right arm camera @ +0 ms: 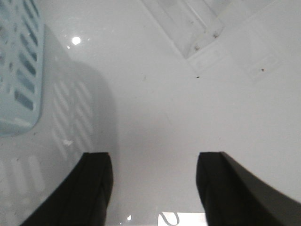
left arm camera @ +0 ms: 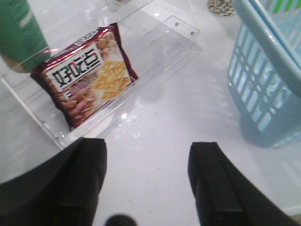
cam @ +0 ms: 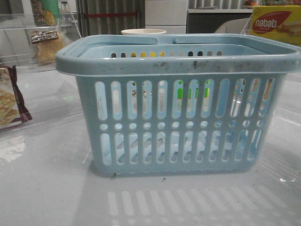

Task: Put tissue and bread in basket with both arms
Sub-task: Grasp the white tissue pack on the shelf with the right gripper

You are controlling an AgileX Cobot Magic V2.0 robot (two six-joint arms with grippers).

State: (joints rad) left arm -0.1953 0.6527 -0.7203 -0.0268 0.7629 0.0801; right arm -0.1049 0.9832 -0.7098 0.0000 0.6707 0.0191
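The pale blue basket point(cam: 178, 117) fills the middle of the front view, and its wall also shows in the left wrist view point(left arm camera: 263, 75) and the right wrist view point(right arm camera: 19, 70). The bread point(cam: 44, 47), golden-brown in a clear packet with a dark label strip, stands on a clear shelf at the back left. The tissue is out of view. My left gripper point(left arm camera: 148, 162) is open over bare table, between the cracker packet and the basket. My right gripper point(right arm camera: 155, 174) is open over bare table on the basket's other side. Neither gripper holds anything, and neither shows in the front view.
A maroon-edged cracker packet point(left arm camera: 89, 75) lies in a clear acrylic tray point(left arm camera: 164, 52) left of the basket, also seen at the front view's left edge point(cam: 9, 99). A green container point(left arm camera: 19, 33) stands beside it. A yellow-red nabati box point(cam: 275, 23) sits back right, a cup point(cam: 143, 31) behind the basket, a clear stand point(right arm camera: 193, 26) to the right.
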